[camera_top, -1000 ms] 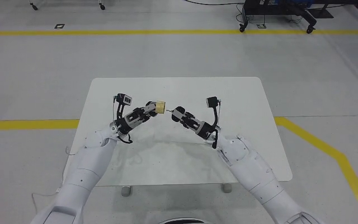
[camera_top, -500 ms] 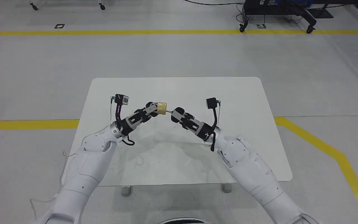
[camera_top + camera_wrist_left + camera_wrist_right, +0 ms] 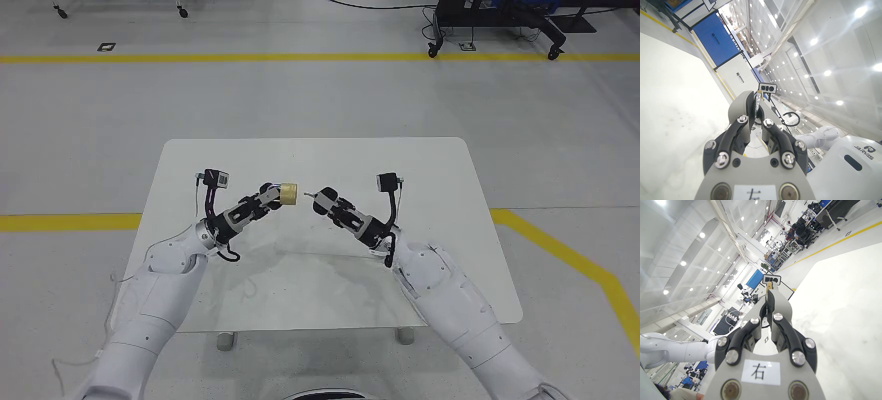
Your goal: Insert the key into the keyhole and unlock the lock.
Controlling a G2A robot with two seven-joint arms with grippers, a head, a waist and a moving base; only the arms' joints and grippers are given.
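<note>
Brass-coloured, the lock (image 3: 288,192) is held in the air above the white table (image 3: 440,200), left of its middle and nearer the far edge than the near one. The left gripper (image 3: 274,194) is clamped tight on it, with the lock's yellow body sticking out past the fingertips toward the other arm. In the left wrist view a silvery metal piece sits pinched between the dark pads (image 3: 750,103).

Facing it, just beside the lock but not touching, is the key (image 3: 309,192), its small tip pointing at the lock across a narrow gap. The right gripper (image 3: 321,200) is closed on the key. In the right wrist view the lock's tan body shows beyond the fingertips. Both arms reach in from the near edge and meet over the table's middle.
</note>
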